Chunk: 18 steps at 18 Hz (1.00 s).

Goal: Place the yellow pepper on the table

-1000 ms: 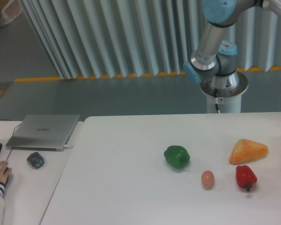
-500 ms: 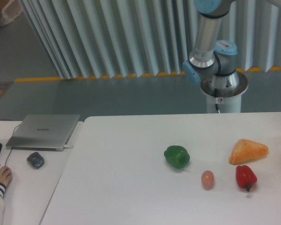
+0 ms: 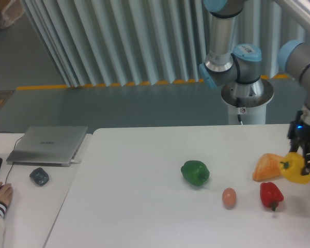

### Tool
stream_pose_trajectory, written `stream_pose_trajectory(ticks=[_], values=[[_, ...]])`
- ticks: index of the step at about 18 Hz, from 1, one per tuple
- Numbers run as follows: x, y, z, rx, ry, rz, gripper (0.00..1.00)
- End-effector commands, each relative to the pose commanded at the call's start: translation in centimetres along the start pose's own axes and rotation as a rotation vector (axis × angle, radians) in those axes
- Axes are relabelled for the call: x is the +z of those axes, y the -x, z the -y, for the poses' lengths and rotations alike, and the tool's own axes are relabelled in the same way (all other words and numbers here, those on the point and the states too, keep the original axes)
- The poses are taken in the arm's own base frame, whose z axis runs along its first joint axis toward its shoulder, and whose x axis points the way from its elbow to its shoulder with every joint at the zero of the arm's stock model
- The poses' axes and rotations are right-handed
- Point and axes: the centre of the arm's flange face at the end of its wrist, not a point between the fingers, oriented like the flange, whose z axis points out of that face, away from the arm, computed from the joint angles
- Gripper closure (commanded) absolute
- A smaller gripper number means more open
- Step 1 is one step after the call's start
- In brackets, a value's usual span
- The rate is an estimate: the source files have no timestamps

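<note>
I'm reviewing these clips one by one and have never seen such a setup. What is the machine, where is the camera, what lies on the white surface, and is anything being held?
The grey and blue jointed machine is a robot arm mounted on a pedestal behind the table. There is only one picture of this moment, taken by a fixed camera looking at the table from the front. At the right edge, the arm's end carries its tool, a two-finger clamp, shut on the yellow pepper, which is well above the surface. On the table lie a green pepper, a red pepper, a small pinkish egg shape and an orange wedge. On the left are a closed laptop, a mouse and a person's hand.
</note>
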Motion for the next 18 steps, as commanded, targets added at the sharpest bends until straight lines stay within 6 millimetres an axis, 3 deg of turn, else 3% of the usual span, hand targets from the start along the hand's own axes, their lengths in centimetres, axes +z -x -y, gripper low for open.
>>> stream_pose_trajectory(ticks=[5,10,18], values=[[1.5,-1.0,5.5,-0.208,-0.045,0.068,0.62],[5.7,-3.6,6.3,-0.176,0.016,-0.033,0.62],[8.6,-6.0,7.9,-0.093,0.087,-0.125,0.58]])
